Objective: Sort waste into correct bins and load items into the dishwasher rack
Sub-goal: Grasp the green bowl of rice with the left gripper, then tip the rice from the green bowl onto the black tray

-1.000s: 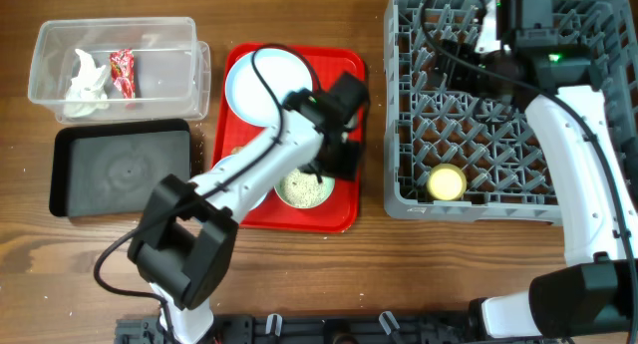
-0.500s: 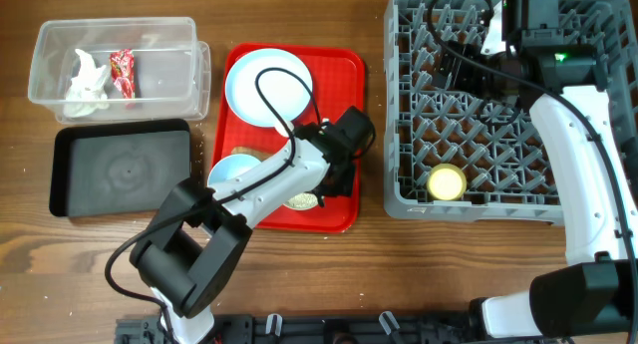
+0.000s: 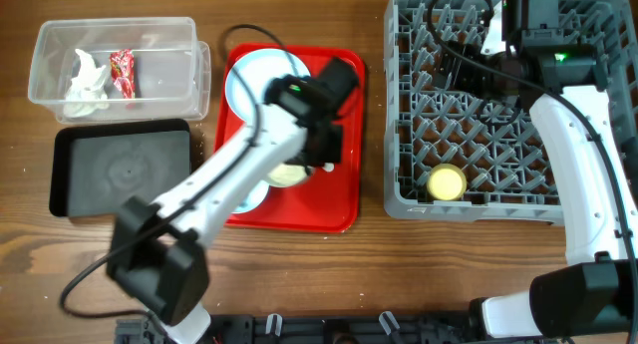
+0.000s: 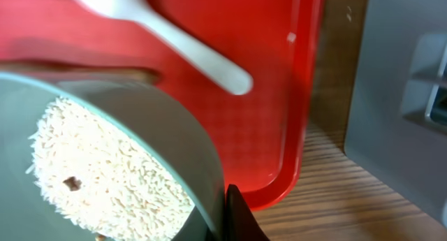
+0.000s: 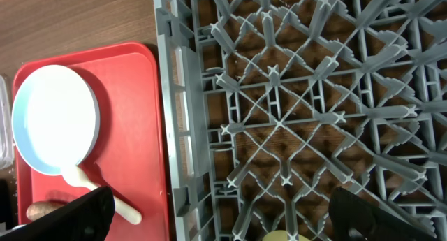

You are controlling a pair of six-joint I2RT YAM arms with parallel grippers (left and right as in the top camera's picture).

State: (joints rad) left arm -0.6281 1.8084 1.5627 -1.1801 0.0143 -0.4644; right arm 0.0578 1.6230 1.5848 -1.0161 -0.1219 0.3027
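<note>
Left gripper point(image 4: 234, 216) seemingly clamped, right gripper point(image 5: 223, 214) spread

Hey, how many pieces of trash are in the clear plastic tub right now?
2. A crumpled white napkin lies at the left of the clear tub, with a red snack wrapper just right of it. Small scraps could hide under the napkin.

A lab bench staged as a kitchen, I'd say. Robot arms point(image 3: 586, 155) stand over a wooden counter point(image 3: 419, 274), a dishwasher rack point(image 3: 498, 208) right of the left hand point(image 3: 321, 157).

White tubular left arm point(image 3: 224, 176) and right arm point(image 3: 590, 155), black joint housings, looping black cables point(image 3: 247, 28), green indicator light point(image 3: 555, 57), black fingers point(image 5: 73, 214).
</note>
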